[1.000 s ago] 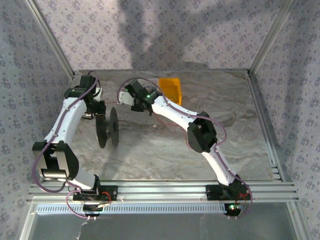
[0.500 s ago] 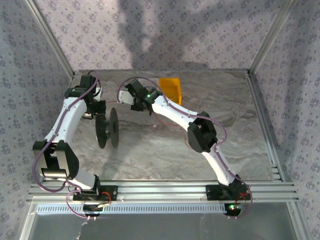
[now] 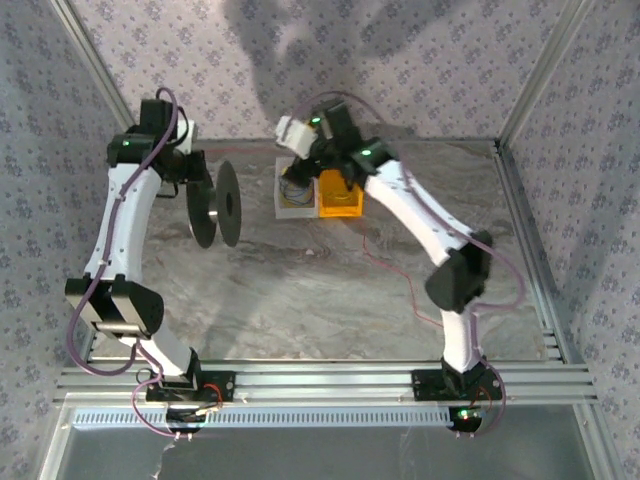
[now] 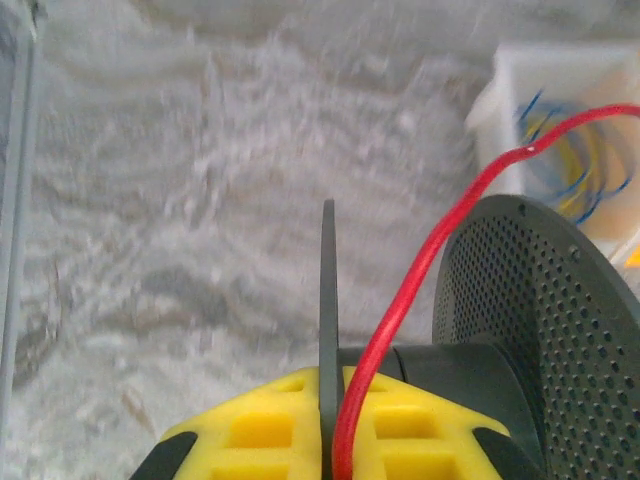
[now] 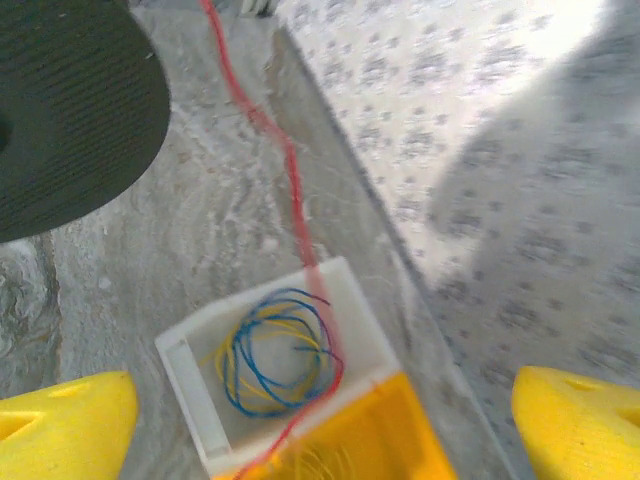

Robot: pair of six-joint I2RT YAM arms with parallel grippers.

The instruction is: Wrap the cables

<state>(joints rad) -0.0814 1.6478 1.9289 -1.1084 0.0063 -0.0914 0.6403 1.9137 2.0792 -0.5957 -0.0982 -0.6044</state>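
The left gripper (image 4: 328,440) was clamped on the black spool (image 4: 540,310) at the far left. The right gripper (image 5: 320,420) was held wide open above the white tray (image 5: 190,385). The red cable (image 4: 410,285) ran between spool and tray and should be kept taut while wound.

Left wrist view: the bottom edge cuts off the left gripper (image 4: 327,415) and the red cable (image 4: 383,325); the right edge cuts off the black spool (image 4: 540,330) and the white tray (image 4: 500,100). Right wrist view: blurred; the orange bin (image 5: 400,425) runs off the bottom.
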